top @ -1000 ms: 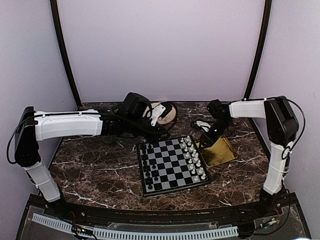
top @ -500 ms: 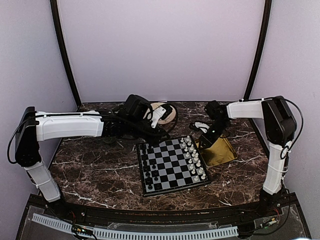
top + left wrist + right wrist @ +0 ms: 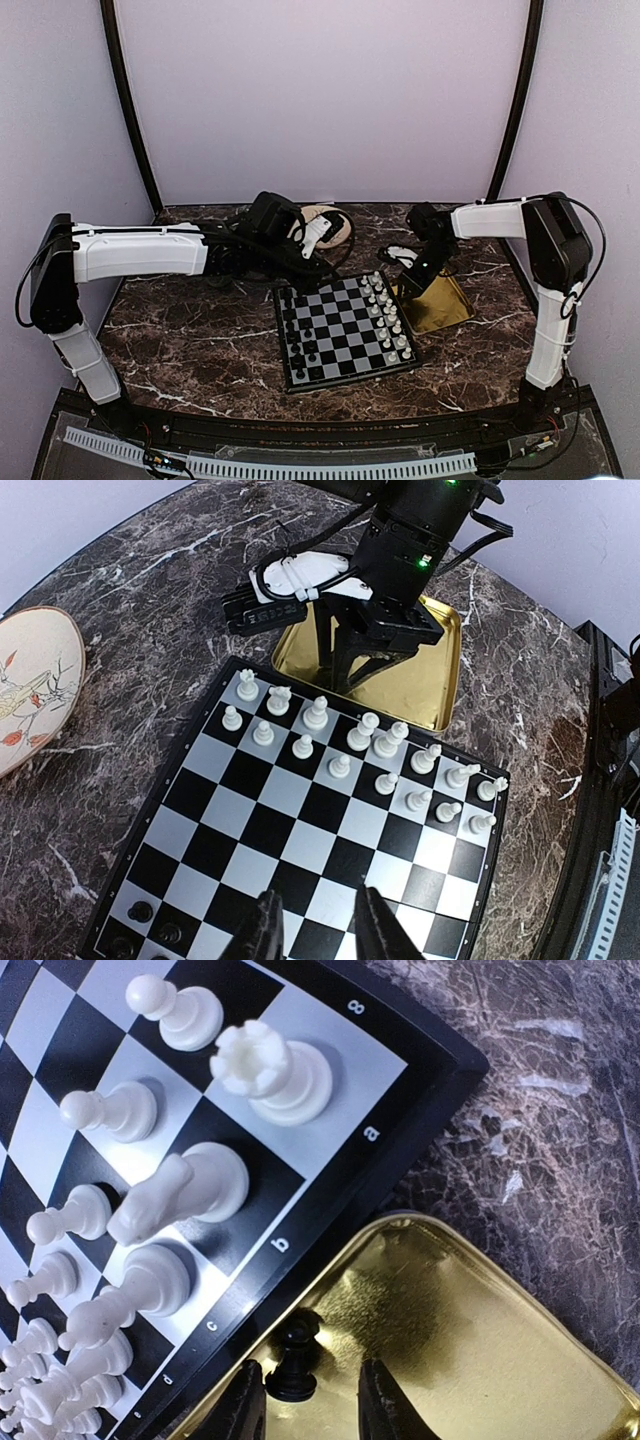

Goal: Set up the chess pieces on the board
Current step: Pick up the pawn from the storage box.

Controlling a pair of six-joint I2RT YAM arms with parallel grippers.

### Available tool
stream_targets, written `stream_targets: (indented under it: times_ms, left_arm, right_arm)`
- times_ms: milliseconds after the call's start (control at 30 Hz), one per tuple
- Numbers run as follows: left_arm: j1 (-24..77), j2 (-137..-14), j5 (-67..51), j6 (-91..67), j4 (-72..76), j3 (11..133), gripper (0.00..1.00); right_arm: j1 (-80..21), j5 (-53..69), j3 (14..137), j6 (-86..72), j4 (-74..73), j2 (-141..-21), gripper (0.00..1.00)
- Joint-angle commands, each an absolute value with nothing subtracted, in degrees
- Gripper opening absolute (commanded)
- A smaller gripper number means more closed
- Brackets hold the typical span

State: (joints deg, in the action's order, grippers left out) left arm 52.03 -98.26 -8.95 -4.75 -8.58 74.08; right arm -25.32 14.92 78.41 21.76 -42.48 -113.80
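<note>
The desk (image 3: 190, 335) carries one board (image 3: 270, 820), one yellow tray (image 3: 480, 1360) and one round embroidered disc (image 3: 30, 690). The tray touches or nearly touches the board edge that carries the file letters. The disc lies well apart, beyond the far corner of the board.

The right tool (image 3: 310, 1392) hangs low inside the tray, next to the rim nearest the board. Its fingers stand apart and clamp nothing. The left tool (image 3: 318, 930) hovers over the middle squares of the board, toward the black side. Its fingers also stand apart and are empty.

Sixteen white pieces (image 3: 340, 767) stand in two rows of eight on the board edge beside the tray. Several black pieces (image 3: 140, 912) stand along the opposite edge; their number cannot be counted in these views.

One black pawn (image 3: 293, 1355) lies on its side in the tray, the only piece visible there. Its long axis is level, its side on the tray floor. It lies directly between the right tool's fingers, slightly nearer the finger on the left of the wrist view, with a visible gap to the other finger.

The right arm is the nearer arm by a wide margin. The coming move probably requires only that the fingers close across the pawn's body. The destination on the black side lies across the board, past both white rows.
</note>
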Motion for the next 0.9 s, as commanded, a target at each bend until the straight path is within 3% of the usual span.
stream_targets:
  times_ms: [0, 467, 867]
  left_arm:
    - [52.38, -97.83, -8.64, -5.01, -7.64, 73.31, 0.26]
    - [52.38, -98.03, -8.54, -4.96, -7.51, 72.78, 0.27]
    - [52.40, -98.35, -8.50, -4.75, -7.43, 72.75, 0.27]
  right_arm:
    - [-26.08, 14.33, 78.13, 21.86, -42.02, -114.13, 0.31]
    - [-28.47, 8.35, 76.42, 22.74, -40.44, -114.28, 0.21]
    - [-28.65, 6.42, 74.32, 23.36, -39.47, -112.97, 0.20]
